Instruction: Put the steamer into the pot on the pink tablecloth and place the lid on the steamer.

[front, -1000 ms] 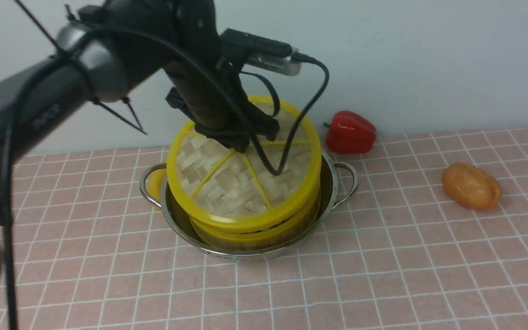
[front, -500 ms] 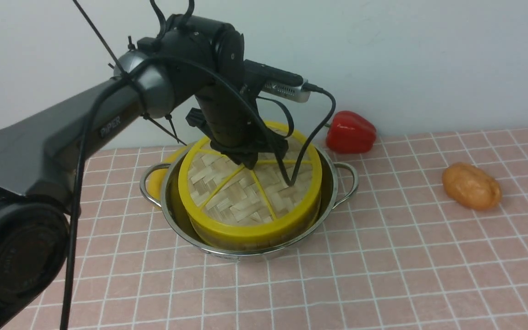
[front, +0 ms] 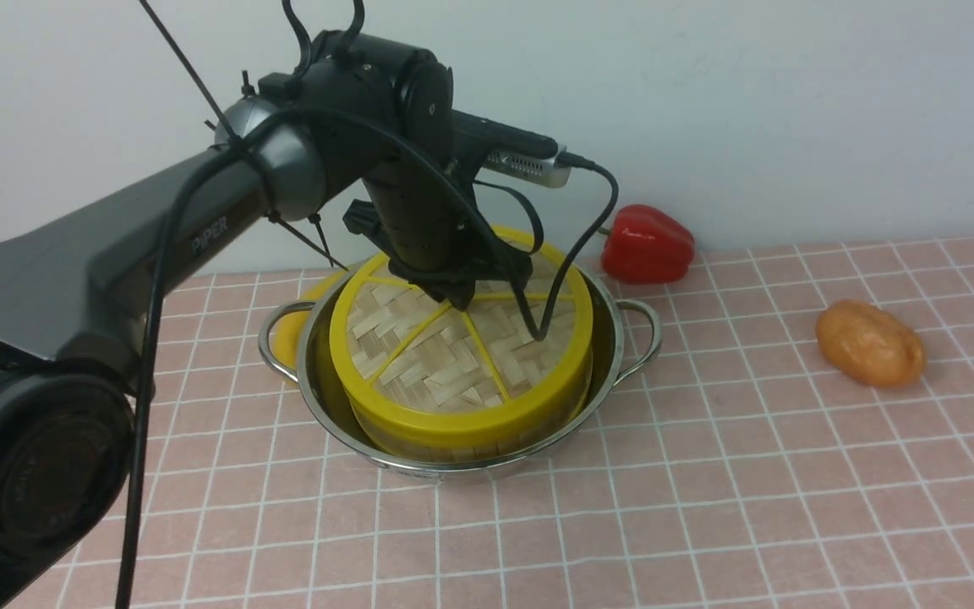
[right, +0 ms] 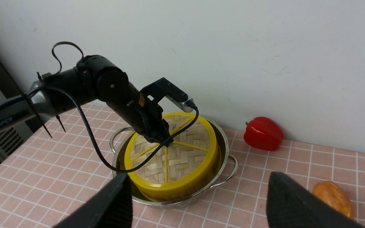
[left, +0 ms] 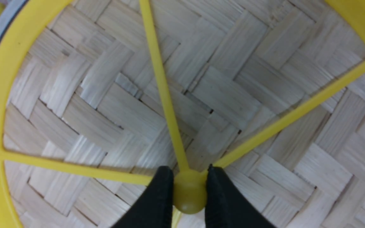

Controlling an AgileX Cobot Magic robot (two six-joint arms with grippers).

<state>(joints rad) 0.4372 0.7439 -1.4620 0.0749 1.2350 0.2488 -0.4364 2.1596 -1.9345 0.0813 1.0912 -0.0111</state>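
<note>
The lid (front: 453, 355), tilted and raised a second earlier, had settled level on the steamer (front: 462, 444) inside the pot (front: 614, 338) on the pink tablecloth (front: 707, 507), the left gripper (left: 189, 177) still pinching its centre hub (left: 188, 198), so seemingly only release remained.

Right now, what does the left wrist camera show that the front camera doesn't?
Only the left wrist view shows the left gripper with its two black fingertips pressed against either side of the yellow centre knob of the lid. Unlike the left wrist view, the front view shows the whole pot, the pink tablecloth, a red pepper and an orange vegetable. Both show the woven lid and its yellow spokes.
</note>
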